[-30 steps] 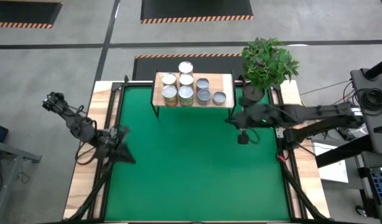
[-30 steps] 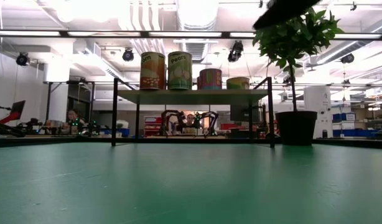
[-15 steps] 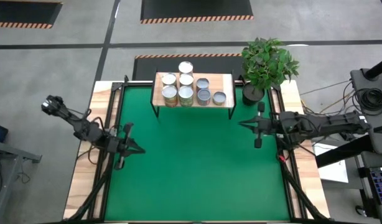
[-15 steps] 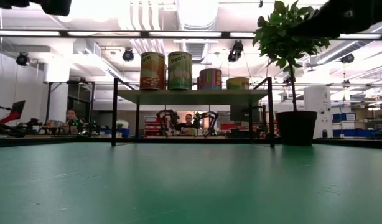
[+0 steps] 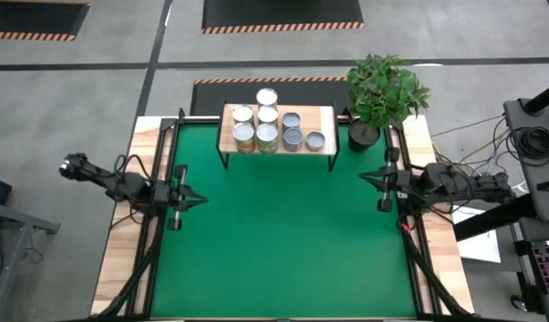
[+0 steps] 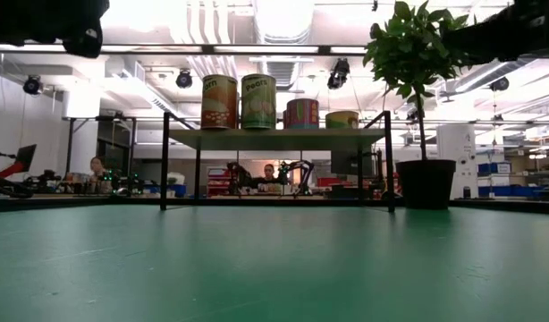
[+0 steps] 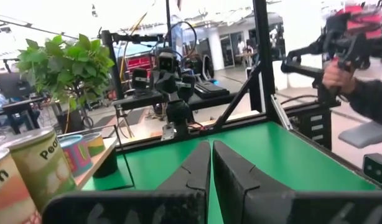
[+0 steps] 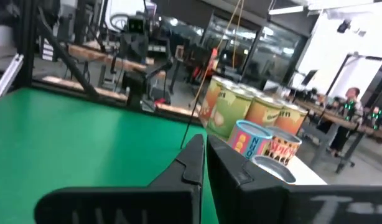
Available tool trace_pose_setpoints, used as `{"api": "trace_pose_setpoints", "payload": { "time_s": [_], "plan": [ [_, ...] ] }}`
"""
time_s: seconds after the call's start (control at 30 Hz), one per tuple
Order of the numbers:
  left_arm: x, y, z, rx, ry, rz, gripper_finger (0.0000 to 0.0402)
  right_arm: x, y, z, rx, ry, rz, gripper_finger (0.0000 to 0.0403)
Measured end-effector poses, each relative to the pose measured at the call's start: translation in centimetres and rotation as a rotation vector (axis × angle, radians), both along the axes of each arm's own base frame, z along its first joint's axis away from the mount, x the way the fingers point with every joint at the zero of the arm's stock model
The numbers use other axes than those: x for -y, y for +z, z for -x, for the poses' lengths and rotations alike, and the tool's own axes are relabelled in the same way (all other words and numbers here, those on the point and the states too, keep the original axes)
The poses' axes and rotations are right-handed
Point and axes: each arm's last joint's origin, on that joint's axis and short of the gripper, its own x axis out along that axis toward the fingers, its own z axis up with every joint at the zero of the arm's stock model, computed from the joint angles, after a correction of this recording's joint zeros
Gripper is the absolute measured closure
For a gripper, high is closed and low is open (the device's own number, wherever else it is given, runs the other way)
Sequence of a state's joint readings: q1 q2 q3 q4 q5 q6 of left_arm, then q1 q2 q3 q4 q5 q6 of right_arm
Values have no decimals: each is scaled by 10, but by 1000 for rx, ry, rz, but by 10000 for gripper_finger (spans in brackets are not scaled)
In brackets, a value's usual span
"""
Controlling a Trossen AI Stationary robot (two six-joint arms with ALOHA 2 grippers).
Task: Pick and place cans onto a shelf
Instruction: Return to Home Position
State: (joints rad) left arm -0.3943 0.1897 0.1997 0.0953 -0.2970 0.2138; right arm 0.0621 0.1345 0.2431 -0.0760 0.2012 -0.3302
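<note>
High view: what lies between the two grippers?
Only bare table lies between the left gripper and right gripper; the high view shows it.

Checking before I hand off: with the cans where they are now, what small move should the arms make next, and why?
Probably fold both arms back to rest. All the cans in view stand on the shelf, and the left gripper and right gripper hang shut, holding nothing, at opposite sides of the green table, so nothing seems left to pick.
</note>
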Motion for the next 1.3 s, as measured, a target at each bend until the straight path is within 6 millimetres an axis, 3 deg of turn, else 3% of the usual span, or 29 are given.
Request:
{"api": "trace_pose_setpoints", "payload": {
  "time_s": [0.23, 0.5, 0.6, 0.73, 0.87, 0.97, 1.13, 1.3],
  "plan": [
    [-2, -17, 5, 34, -3, 40, 402, 0, -20, 7, 30, -2, 33, 394],
    [-2, -48, 5, 13, -8, 77, 401, 0, -48, -1, -56, -2, 8, 394],
    [-1, -50, 3, -21, -11, 109, 401, 0, -57, -6, 12, -12, -4, 394],
    [-2, -50, 2, -15, 12, 112, 401, 2, -57, -7, 14, -44, -18, 394],
    [-4, -51, 2, -22, 87, 162, 401, 8, -58, -6, 6, -230, -41, 394],
    [-5, -51, 2, -32, 143, 170, 401, 10, -58, -6, 45, -311, -177, 394],
    [-6, -49, 2, -29, 144, 172, 401, 10, -58, -6, 108, -303, -377, 394],
    [-5, -49, 2, -29, 144, 172, 401, 10, -58, -6, 121, -301, -425, 394]
  ]
}}
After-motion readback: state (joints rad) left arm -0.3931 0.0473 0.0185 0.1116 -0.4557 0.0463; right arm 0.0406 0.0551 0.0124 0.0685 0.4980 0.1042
